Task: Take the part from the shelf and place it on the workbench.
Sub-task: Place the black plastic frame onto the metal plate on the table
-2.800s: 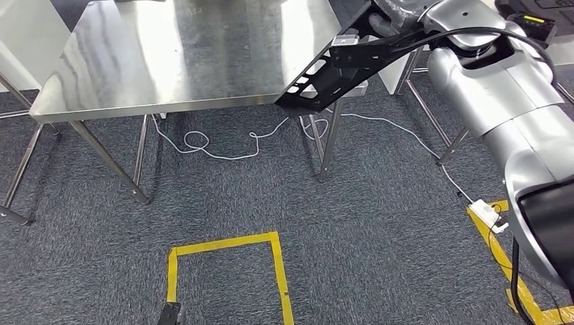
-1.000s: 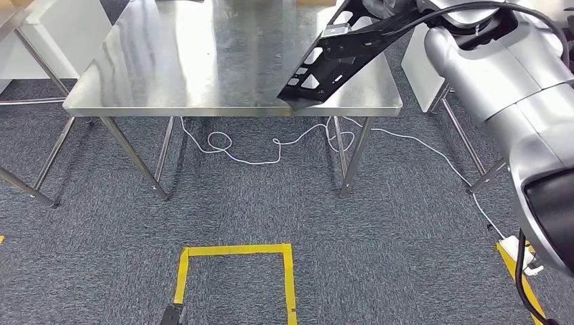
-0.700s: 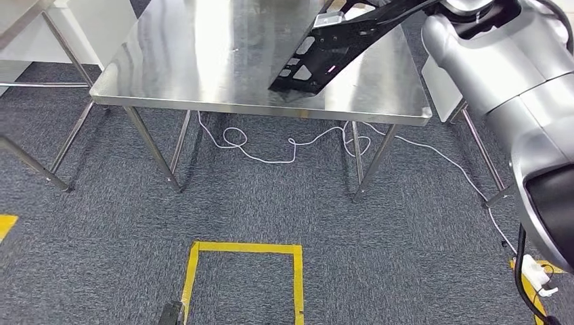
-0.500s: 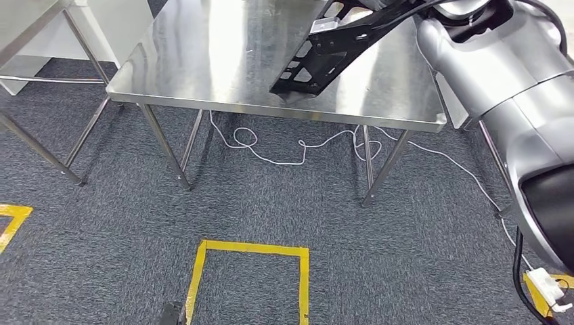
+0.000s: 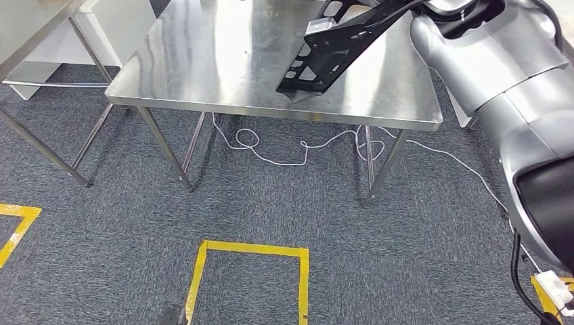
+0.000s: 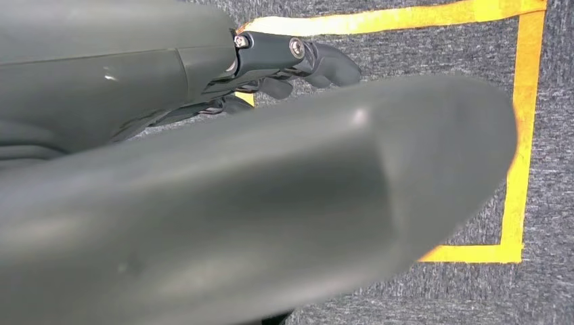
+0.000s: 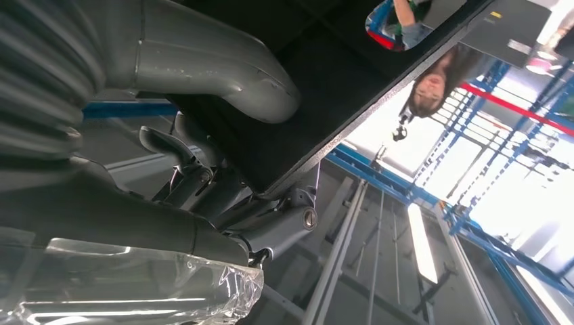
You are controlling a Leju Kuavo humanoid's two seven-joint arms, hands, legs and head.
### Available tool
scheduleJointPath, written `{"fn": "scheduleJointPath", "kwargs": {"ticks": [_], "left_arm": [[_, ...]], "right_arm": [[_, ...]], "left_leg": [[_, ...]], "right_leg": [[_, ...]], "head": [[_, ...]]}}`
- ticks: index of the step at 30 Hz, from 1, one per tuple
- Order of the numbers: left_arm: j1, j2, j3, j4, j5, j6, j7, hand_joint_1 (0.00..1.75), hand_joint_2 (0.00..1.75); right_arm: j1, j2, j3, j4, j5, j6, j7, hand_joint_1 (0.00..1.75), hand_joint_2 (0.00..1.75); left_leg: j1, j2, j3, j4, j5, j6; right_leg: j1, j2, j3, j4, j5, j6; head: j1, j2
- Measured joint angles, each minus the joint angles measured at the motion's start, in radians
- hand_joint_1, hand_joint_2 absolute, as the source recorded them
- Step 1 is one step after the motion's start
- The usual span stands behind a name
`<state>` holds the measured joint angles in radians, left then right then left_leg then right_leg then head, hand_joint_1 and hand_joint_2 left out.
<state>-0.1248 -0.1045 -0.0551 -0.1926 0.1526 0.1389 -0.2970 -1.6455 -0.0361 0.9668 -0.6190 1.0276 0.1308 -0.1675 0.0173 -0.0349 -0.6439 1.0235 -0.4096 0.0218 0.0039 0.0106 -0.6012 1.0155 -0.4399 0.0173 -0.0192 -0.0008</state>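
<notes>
Head view: black perforated bracket (image 5: 323, 55) held tilted above steel table (image 5: 203, 74), lower tip just over the near edge, long axis rising toward the right arm. White cable (image 5: 298, 145) on the floor beneath.

Left wrist view: left hand (image 6: 298, 61) hanging over yellow floor tape (image 6: 518, 135), fingers curled, grasping nothing.

Right wrist view: right hand (image 7: 203, 135) clamped on the bracket's dark plate.

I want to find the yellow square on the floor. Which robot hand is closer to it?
The left. The left hand hangs just over the yellow tape square on the carpet. The right hand is up at the table, holding the black part.
</notes>
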Motion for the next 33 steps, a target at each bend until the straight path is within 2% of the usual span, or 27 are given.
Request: {"fn": "scheduleJointPath", "kwargs": {"ticks": [3,5,7,9,11,12,13,14,15,16,17,18,20,22,23,24,26,27,28,29,31,33], "left_arm": [[0.001,0.000,0.002,0.000,0.000,-0.003,-0.004,0.00,0.00],[0.001,0.001,0.003,0.000,0.000,-0.008,-0.005,0.00,0.00],[0.002,0.000,0.005,0.000,-0.001,-0.011,-0.006,0.00,0.00],[0.002,-0.001,0.006,0.000,-0.003,-0.012,-0.008,0.00,0.00],[0.002,-0.002,0.007,0.000,-0.004,-0.014,-0.008,0.00,0.00],[0.003,-0.002,0.007,0.000,-0.005,-0.016,-0.008,0.00,0.00],[0.005,-0.002,0.008,0.000,-0.005,-0.017,-0.008,0.00,0.00],[0.006,-0.002,0.008,0.000,-0.005,-0.019,-0.008,0.00,0.00],[0.007,-0.002,0.008,0.000,-0.005,-0.020,-0.008,0.00,0.00],[0.007,-0.001,0.008,0.000,-0.005,-0.019,-0.008,0.00,0.00],[0.007,0.000,0.009,0.000,-0.005,-0.019,-0.009,0.00,0.00],[0.007,0.001,0.010,0.000,-0.005,-0.017,-0.009,0.00,0.00],[0.009,-0.002,0.012,-0.001,-0.005,-0.014,-0.010,0.00,0.00],[0.012,-0.006,0.012,-0.001,-0.006,-0.012,-0.012,0.00,0.00],[0.011,-0.006,0.012,-0.001,-0.006,-0.011,-0.013,0.00,0.00],[0.010,-0.005,0.013,-0.001,-0.007,-0.011,-0.015,0.00,0.00],[0.008,-0.004,0.014,-0.001,-0.008,-0.014,-0.019,0.00,0.00],[0.009,-0.003,0.015,-0.001,-0.009,-0.016,-0.022,0.00,0.00],[0.011,-0.002,0.015,-0.001,-0.009,-0.018,-0.023,0.00,0.00],[0.012,-0.002,0.015,-0.001,-0.010,-0.020,-0.025,0.00,0.00],[0.014,0.000,0.016,-0.001,-0.013,-0.020,-0.027,0.00,0.00],[0.016,-0.001,0.016,-0.001,-0.014,-0.022,-0.029,0.00,0.00]], "right_arm": [[-0.002,0.000,0.003,0.012,0.003,0.000,0.000,1.75,1.75],[-0.005,0.000,0.007,0.020,0.007,0.000,0.000,1.75,1.75],[-0.010,-0.001,0.011,0.027,0.020,0.000,0.000,1.75,1.75],[-0.023,-0.002,0.016,0.035,0.035,0.000,0.000,1.75,1.75],[-0.033,-0.003,0.022,0.043,0.042,0.000,0.003,1.75,1.75],[-0.033,-0.005,0.025,0.048,0.042,-0.001,0.004,1.75,1.75],[-0.033,-0.007,0.027,0.053,0.042,-0.001,0.006,1.75,1.75],[-0.033,-0.009,0.029,0.057,0.042,-0.001,0.006,1.75,1.75],[-0.033,-0.010,0.031,0.060,0.042,-0.001,0.006,1.75,1.75],[-0.033,-0.013,0.033,0.064,0.042,-0.001,0.006,1.75,1.75],[-0.034,-0.015,0.035,0.067,0.042,-0.002,0.007,1.75,1.75],[-0.033,-0.017,0.037,0.071,0.042,-0.002,0.007,1.75,1.75],[-0.033,-0.021,0.040,0.079,0.043,-0.004,0.009,1.75,1.75],[-0.035,-0.022,0.041,0.084,0.045,-0.005,0.010,1.75,1.75],[-0.038,-0.021,0.041,0.086,0.047,-0.006,0.011,1.75,1.75],[-0.041,-0.019,0.042,0.088,0.048,-0.006,0.011,1.75,1.75],[-0.045,-0.015,0.044,0.093,0.050,-0.006,0.011,1.75,1.75],[-0.046,-0.013,0.045,0.097,0.051,-0.006,0.011,1.75,1.75],[-0.045,-0.011,0.046,0.099,0.051,-0.006,0.011,1.75,1.75],[-0.045,-0.009,0.047,0.102,0.051,-0.006,0.010,1.75,1.75],[-0.045,-0.006,0.049,0.106,0.051,-0.006,0.010,1.75,1.75],[-0.047,-0.002,0.050,0.112,0.052,-0.006,0.008,1.75,1.75]], "left_leg": [[0.001,0.001,-0.001,0.000,-0.001,0.002],[0.000,0.002,0.007,-0.015,-0.002,0.015],[0.005,0.002,0.031,-0.044,0.004,0.029],[0.013,0.003,0.048,-0.058,0.009,0.030],[0.020,0.005,0.049,-0.058,0.009,0.024],[0.025,0.005,0.050,-0.058,0.008,0.018],[0.031,0.004,0.050,-0.057,0.006,0.010],[0.040,0.003,0.052,-0.056,0.005,-0.001],[0.049,0.003,0.054,-0.053,0.001,-0.013],[0.055,0.003,0.056,-0.051,-0.002,-0.026],[0.061,0.003,0.056,-0.049,-0.004,-0.038],[0.064,0.003,0.054,-0.051,-0.005,-0.049],[0.066,0.003,0.059,-0.062,0.001,-0.064],[0.065,0.009,0.060,-0.048,-0.002,-0.072],[0.062,0.015,0.046,-0.017,-0.012,-0.070],[0.059,0.021,0.018,0.035,-0.029,-0.067],[0.051,0.028,-0.063,0.166,-0.073,-0.059],[0.049,0.028,-0.100,0.213,-0.085,-0.055],[0.048,0.029,-0.123,0.230,-0.082,-0.052],[0.049,0.031,-0.129,0.211,-0.061,-0.051],[0.053,0.042,-0.099,0.094,0.023,-0.052],[0.049,0.055,-0.070,0.007,0.060,-0.047]], "right_leg": [[-0.001,0.001,0.002,-0.003,0.002,0.000],[0.001,0.001,0.008,0.002,0.015,0.013],[0.003,0.000,0.003,0.023,0.014,0.024],[-0.004,0.000,-0.032,0.095,-0.029,0.017],[-0.013,0.000,-0.087,0.212,-0.081,0.017],[-0.021,-0.001,-0.105,0.248,-0.095,0.026],[-0.030,-0.001,-0.107,0.251,-0.093,0.041],[-0.041,-0.002,-0.092,0.216,-0.077,0.060],[-0.052,-0.002,-0.060,0.144,-0.045,0.084],[-0.058,0.001,-0.030,0.074,-0.024,0.102],[-0.058,0.002,-0.007,0.018,-0.017,0.106],[-0.053,0.003,0.010,-0.016,-0.011,0.102],[-0.030,0.000,0.021,-0.030,-0.014,0.067],[-0.037,-0.001,0.042,-0.047,-0.001,0.041],[-0.046,-0.001,0.054,-0.054,-0.001,0.030],[-0.054,-0.001,0.066,-0.061,-0.004,0.021],[-0.051,-0.002,0.085,-0.067,-0.017,0.004],[-0.049,-0.002,0.095,-0.068,-0.026,0.000],[-0.048,-0.002,0.108,-0.068,-0.037,-0.002],[-0.050,-0.002,0.122,-0.068,-0.049,0.001],[-0.054,-0.005,0.154,-0.067,-0.079,0.016],[-0.050,-0.007,0.176,-0.063,-0.107,0.037]], "head": [[0.000,0.000],[0.000,0.000],[0.000,0.000],[0.003,0.000],[0.003,0.000],[0.003,0.000],[0.003,0.000],[0.003,0.000],[0.003,0.000],[0.004,0.000],[0.005,0.000],[0.002,0.000],[-0.002,0.000],[-0.007,0.000],[-0.010,0.000],[-0.017,0.000],[-0.024,0.000],[-0.025,0.000],[-0.025,0.000],[-0.025,0.000],[-0.026,0.000],[-0.027,0.000]]}}
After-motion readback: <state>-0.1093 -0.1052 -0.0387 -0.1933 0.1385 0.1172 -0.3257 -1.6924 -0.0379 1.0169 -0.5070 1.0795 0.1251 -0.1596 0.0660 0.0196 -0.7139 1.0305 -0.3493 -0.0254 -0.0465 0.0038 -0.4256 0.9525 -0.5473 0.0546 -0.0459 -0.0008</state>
